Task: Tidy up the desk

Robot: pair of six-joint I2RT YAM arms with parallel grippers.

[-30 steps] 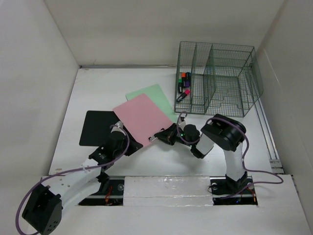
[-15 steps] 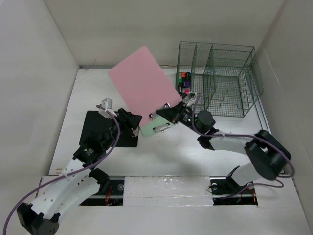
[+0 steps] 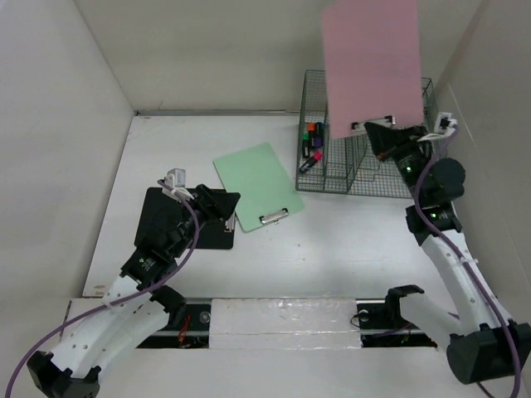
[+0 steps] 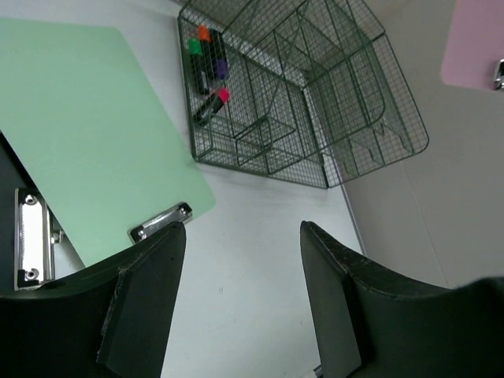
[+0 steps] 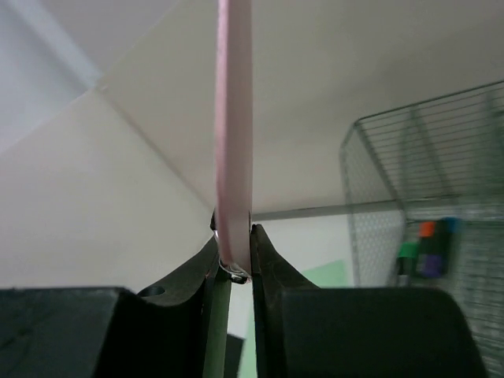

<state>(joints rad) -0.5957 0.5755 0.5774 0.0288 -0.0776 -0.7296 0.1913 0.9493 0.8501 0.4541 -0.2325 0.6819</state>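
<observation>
My right gripper (image 3: 377,128) is shut on the clip end of a pink clipboard (image 3: 371,66), holding it upright high over the green wire-mesh rack (image 3: 390,162). The right wrist view shows the pink board (image 5: 234,118) edge-on, pinched between the fingers. A green clipboard (image 3: 253,178) lies flat on the white desk (image 3: 332,240), and a black clipboard (image 3: 170,217) lies to its left. My left gripper (image 3: 222,207) hovers open over the black clipboard's right edge, beside the green one, with nothing between its fingers (image 4: 150,299).
The rack stands at the back right against the wall, with several markers (image 3: 313,141) in its left front compartment. White walls close in the desk on the left, back and right. Both arm bases sit at the near edge.
My right arm has swung the pink clipboard from the middle of the desk up and right, over the rack. My left gripper has let go of it, opened and risen.
</observation>
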